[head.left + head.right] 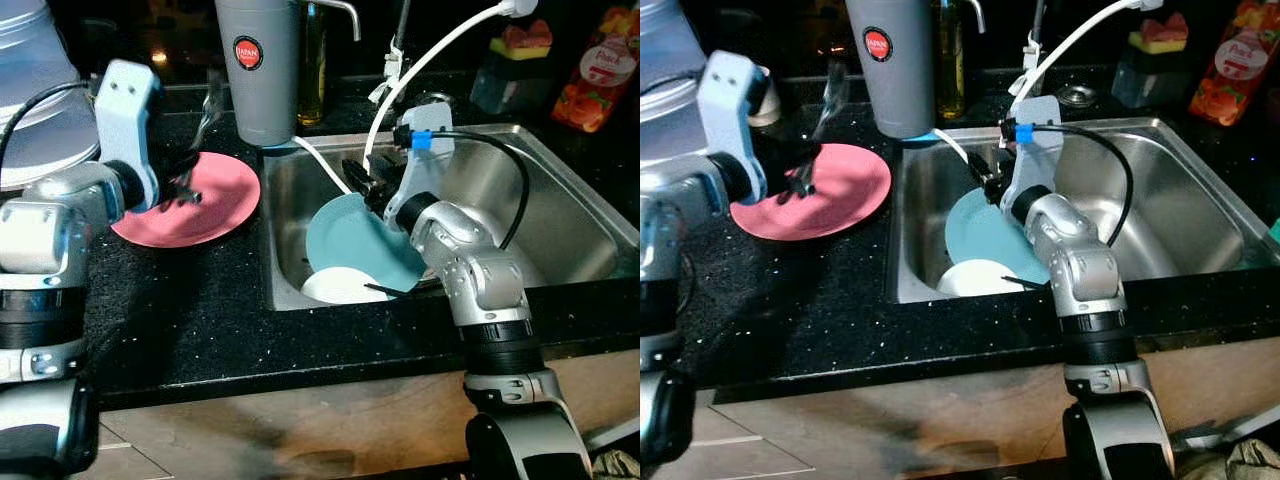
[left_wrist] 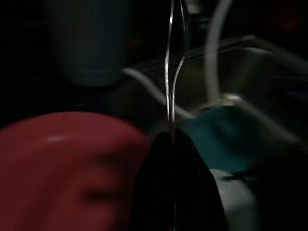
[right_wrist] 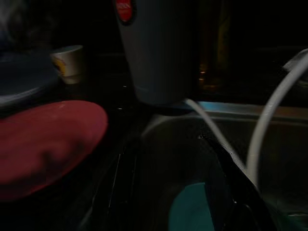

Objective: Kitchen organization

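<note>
On the black countertop (image 1: pixel 200 320), the left gripper (image 1: pixel 185 185) hovers over the pink plate (image 1: pixel 215 205), which lies flat just left of the steel sink (image 1: pixel 560 190). Its two black fingers (image 2: pixel 168 159) are pressed together on a thin metal utensil (image 2: pixel 172 72), whose slim handle stands up from between the tips; the left wrist view is too blurred to tell whether it is a fork or a spoon. The right gripper (image 1: pixel 362 182) is held level above the left part of the sink, over the far rim of a teal plate (image 1: pixel 345 240) that leans tilted against the basin's near wall; I cannot tell whether its jaws are clenched or released. A white dish (image 1: pixel 340 285) sits below the teal plate, at the near edge of the basin, with a dark thin utensil (image 1: pixel 385 291) resting across it. A tall grey tumbler (image 1: pixel 262 70) with a red round label stands on the counter behind the pink plate, beside the sink's far left corner.
</note>
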Robot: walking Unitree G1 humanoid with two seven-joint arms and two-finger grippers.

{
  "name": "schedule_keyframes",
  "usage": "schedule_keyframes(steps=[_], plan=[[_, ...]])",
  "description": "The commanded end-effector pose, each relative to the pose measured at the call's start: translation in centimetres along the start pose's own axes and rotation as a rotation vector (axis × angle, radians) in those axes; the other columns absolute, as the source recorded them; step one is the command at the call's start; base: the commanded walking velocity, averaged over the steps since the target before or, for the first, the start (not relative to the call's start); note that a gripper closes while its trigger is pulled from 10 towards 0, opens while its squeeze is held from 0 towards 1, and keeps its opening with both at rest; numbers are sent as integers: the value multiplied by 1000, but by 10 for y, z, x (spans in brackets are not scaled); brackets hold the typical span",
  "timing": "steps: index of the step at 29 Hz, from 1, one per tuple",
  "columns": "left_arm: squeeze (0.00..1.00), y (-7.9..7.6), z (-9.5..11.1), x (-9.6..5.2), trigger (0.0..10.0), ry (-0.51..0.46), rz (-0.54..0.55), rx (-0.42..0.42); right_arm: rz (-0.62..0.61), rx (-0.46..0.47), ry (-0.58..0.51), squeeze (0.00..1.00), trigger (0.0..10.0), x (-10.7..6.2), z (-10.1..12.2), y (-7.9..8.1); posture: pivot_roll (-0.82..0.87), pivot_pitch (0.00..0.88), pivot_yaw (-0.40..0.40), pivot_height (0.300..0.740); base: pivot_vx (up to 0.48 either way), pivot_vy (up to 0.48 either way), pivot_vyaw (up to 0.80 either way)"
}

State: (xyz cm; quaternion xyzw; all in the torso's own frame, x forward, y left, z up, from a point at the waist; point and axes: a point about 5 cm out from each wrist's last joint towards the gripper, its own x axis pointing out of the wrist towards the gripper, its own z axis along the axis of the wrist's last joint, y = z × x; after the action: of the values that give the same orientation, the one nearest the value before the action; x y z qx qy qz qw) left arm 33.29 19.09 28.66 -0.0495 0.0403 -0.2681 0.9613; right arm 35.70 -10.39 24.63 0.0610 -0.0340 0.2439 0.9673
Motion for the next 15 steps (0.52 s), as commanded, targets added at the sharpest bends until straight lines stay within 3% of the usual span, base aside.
schedule_keyframes(steps=[1,5,7,14,15], plan=[[0,-7,-3,-2,0,-27,-67,-59,33,52,-45,0,10000,-1,12,6,7,34,19,740,0,0,0],[0,-11,-7,-1,0,-48,-90,-72,69,81,-68,0,10000,-1,16,11,8,36,20,740,0,0,0],[0,-17,-17,2,0,-43,-122,-132,120,152,-97,1000,10000,-1,22,19,5,38,25,740,0,0,0],[0,-27,-23,4,0,-38,-163,-186,194,243,-130,1000,10000,-4,29,29,4,39,31,740,0,0,0],[0,-31,-24,6,0,-38,-175,-206,246,289,-133,1000,10000,-5,31,35,4,37,35,740,0,0,0]])
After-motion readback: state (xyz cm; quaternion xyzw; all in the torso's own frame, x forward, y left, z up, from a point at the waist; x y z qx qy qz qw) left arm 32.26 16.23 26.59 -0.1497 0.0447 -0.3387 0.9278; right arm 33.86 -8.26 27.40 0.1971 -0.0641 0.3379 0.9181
